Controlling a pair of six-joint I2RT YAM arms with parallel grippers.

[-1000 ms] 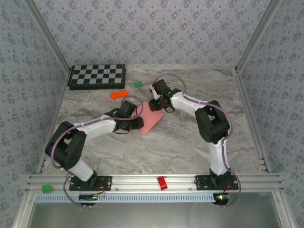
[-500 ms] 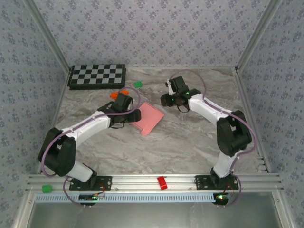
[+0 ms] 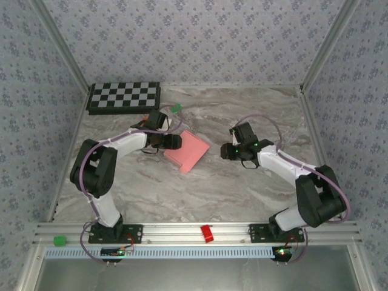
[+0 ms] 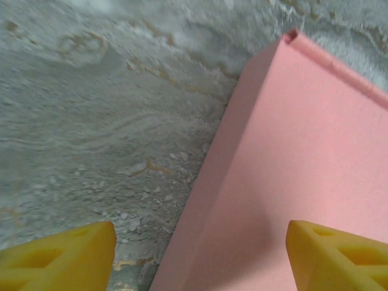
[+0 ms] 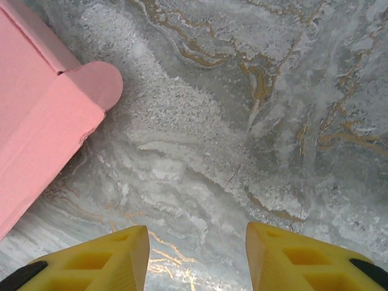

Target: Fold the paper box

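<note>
Here, against the view a second earlier, we see the right arm (image 3: 285,167) drawn back from the paper box (image 3: 189,151). Its jaws, then at the box's far corner, now hang well apart from it to the right, spread over bare marble tabletop (image 3: 200,194). The left arm (image 3: 121,144) now reaches in from farther back. Its jaws stand at the box's left edge, spread wide, with one yellow fingertip (image 4: 57,254) over the tabletop and the other (image 4: 342,254) over the pink lid. They pinch nothing, and we cannot tell whether that second fingertip touches the card.

The box itself lies closed and flat near the middle of the tabletop, where it lay before. In the right wrist view the left border cuts it off, and a rounded tab (image 5: 97,85) juts from its corner. The left wrist view cuts off its right and lower parts. A small green piece (image 3: 176,108) just beyond the left arm is too small to make out.
</note>
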